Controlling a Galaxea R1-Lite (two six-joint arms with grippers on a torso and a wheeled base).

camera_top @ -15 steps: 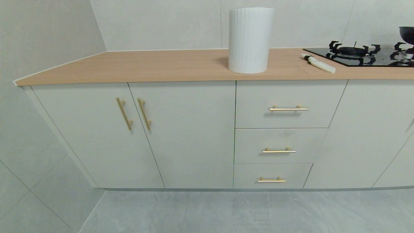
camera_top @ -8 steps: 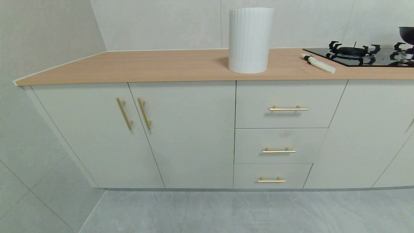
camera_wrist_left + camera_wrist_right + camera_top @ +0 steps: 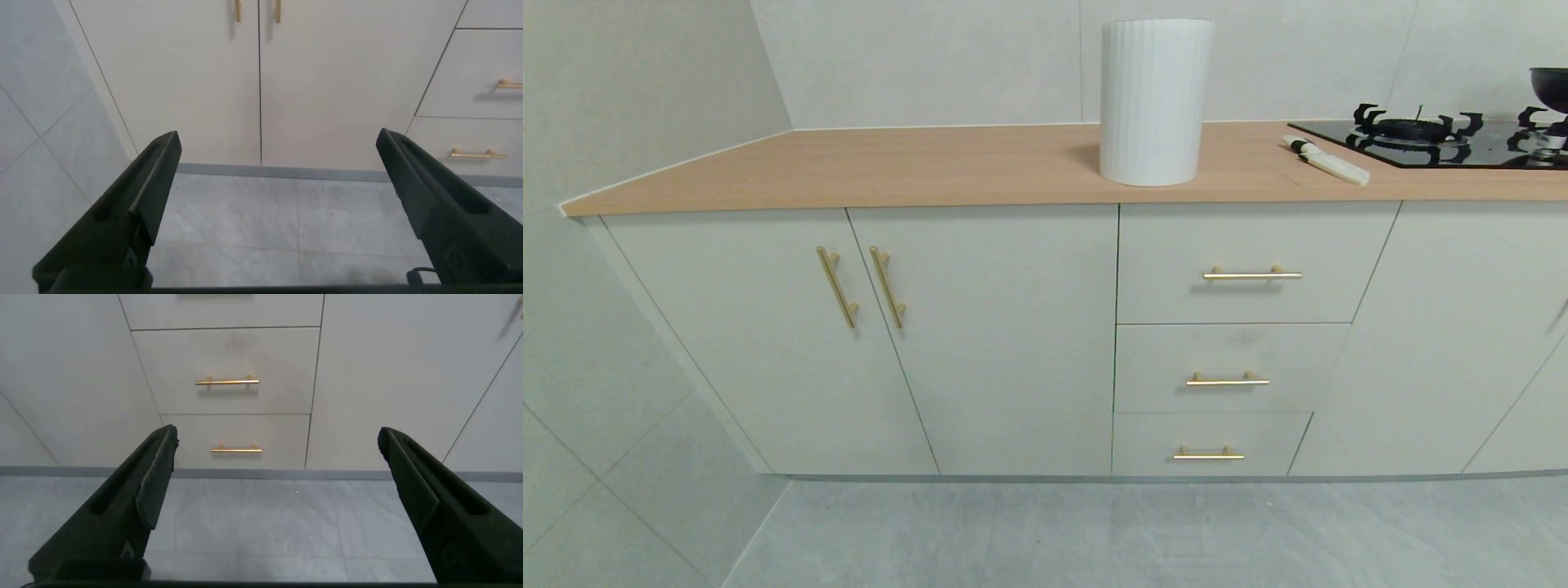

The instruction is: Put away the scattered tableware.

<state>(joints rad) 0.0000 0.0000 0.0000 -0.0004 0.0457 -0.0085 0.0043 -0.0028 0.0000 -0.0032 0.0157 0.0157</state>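
Left wrist view shows the left gripper (image 3: 278, 145) low before the cabinet doors (image 3: 343, 82), jaws wide apart; the right gripper (image 3: 278, 437), jaws likewise apart, faces the drawers (image 3: 229, 355). Farther off, the knife (image 3: 1325, 160) lies on the countertop (image 3: 931, 167) between the white ribbed container (image 3: 1152, 102) and the hob (image 3: 1445, 145).

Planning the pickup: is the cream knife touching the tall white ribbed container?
Apart. The head view shows bare wooden counter between the tall white ribbed container and the cream black-handled knife.
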